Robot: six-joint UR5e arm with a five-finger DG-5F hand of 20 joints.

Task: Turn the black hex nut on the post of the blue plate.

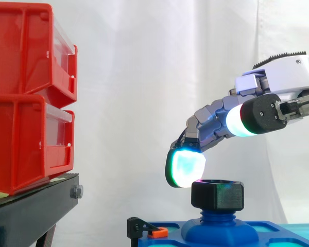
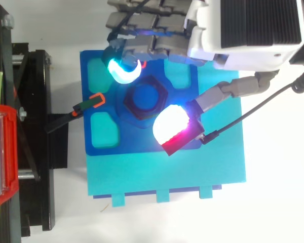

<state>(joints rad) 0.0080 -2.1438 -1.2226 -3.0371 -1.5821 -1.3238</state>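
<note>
Fingers (image 1: 186, 167) are spread either side of the nut (image 1: 217, 195), maybe one touching, so I'm pre-grip; next up, pinch and twist.

My hand (image 1: 286, 72) runs off the right edge in the side view, and from above its back leaves the top edge, so my wrist and arm are cut away. The nut (image 1: 217, 194) covers the upper part of the post (image 1: 216, 218) from the side, while from above my pads (image 2: 171, 124) hide parts of the blue plate (image 2: 87, 76), which the bottom edge trims in the side view. I cannot tell whether my cyan fingertip (image 1: 185, 167) touches the nut's rim, and the red bins (image 1: 20, 98) are cut by the left edge.
</note>
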